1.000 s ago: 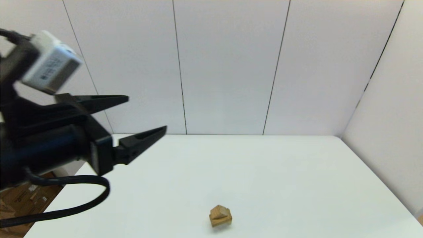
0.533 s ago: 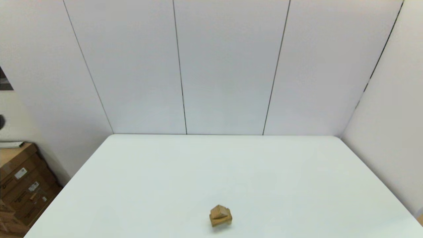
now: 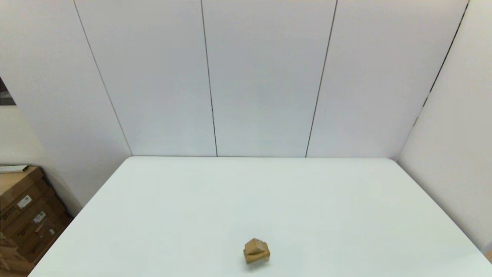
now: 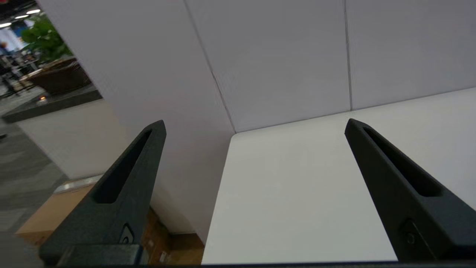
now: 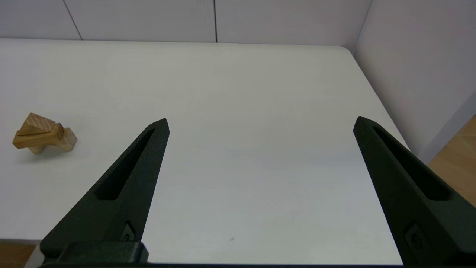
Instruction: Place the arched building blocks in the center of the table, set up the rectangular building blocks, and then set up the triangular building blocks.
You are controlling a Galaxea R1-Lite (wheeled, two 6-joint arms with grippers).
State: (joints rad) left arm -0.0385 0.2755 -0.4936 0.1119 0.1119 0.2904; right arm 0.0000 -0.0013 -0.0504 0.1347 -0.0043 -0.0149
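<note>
Three wooden blocks stand stacked near the front middle of the white table (image 3: pixel 330 200). The small triangular building block (image 3: pixel 255 244) (image 5: pixel 36 121) sits on top. Under it lies the darker rectangular building block (image 3: pixel 256 253) (image 5: pixel 39 136), resting on the arched building block (image 5: pixel 69 140). My right gripper (image 5: pixel 262 120) hovers open and empty over the table's right front, well to the right of the stack. My left gripper (image 4: pixel 254 122) hangs open and empty high over the table's left front. Neither gripper shows in the head view.
Cardboard boxes (image 3: pixel 27 219) (image 4: pixel 52 212) stand on the floor left of the table. White wall panels (image 3: pixel 265 77) close off the back and right sides. The table's right edge (image 5: pixel 386 111) runs close to the side wall.
The left arm, which filled the left of the head view a second ago with its fingers open, has withdrawn out of that view. The block stack has not moved.
</note>
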